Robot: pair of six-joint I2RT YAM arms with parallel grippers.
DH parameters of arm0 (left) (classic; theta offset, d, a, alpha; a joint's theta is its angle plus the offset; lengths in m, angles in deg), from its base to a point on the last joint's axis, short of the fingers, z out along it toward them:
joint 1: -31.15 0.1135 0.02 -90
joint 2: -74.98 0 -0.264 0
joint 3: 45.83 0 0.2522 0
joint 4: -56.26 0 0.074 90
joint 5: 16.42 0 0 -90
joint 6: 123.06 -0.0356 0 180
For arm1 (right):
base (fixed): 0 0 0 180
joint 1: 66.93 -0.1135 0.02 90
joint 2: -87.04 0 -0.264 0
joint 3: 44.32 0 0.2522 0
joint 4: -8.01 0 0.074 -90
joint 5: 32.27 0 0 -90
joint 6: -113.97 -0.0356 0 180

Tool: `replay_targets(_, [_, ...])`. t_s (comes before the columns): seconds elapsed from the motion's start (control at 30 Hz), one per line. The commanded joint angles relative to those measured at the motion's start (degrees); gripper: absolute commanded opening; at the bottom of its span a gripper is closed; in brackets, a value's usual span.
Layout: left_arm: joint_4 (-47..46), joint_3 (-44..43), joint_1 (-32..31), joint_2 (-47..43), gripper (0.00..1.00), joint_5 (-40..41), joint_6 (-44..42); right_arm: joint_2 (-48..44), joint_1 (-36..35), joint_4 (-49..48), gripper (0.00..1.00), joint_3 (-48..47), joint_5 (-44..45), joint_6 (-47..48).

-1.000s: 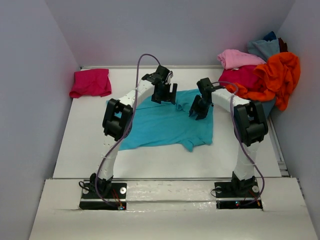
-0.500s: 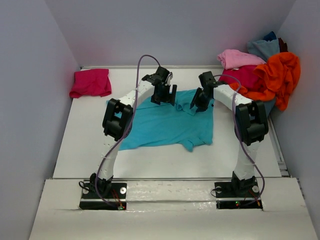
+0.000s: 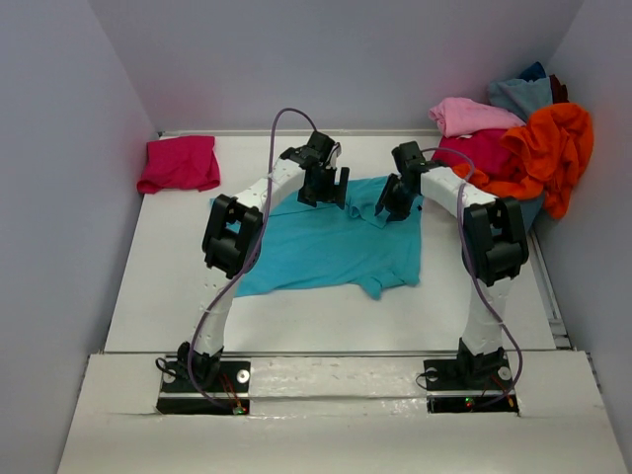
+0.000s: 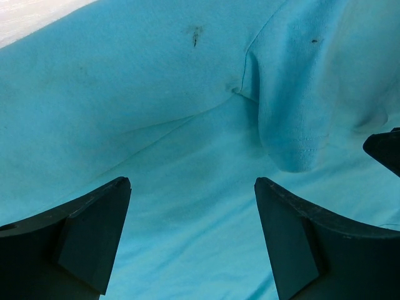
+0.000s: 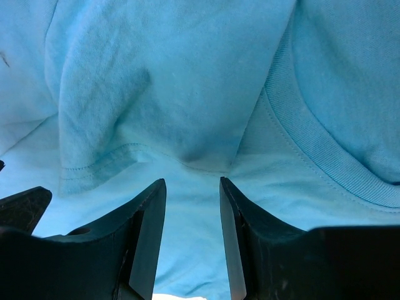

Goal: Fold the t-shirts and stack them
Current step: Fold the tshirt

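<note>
Turquoise t-shirt point(image 3: 326, 247) is lying spread out mid-table point(image 3: 296, 316). Left gripper point(image 4: 190, 187) is hovering wide open by a sleeve. Right gripper point(image 5: 192, 184) is sitting near the collar, fingers narrowly apart, possibly grazing cloth. Risk: they could pinch unevenly and drag the shirt askew.
</note>
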Motion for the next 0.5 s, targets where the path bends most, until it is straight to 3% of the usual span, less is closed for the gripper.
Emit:
replay_targets(0.0, [0.64, 0.06, 0.03, -4.06, 0.92, 0.31, -0.96, -0.17, 0.26, -0.84, 0.45, 0.09, 0.38, 0.57])
replay_targets(0.47, [0.55, 0.67, 0.03, -4.14, 0.92, 0.57, -1.14, -0.43, 0.26, -2.95, 0.45, 3.43, 1.0, 0.66])
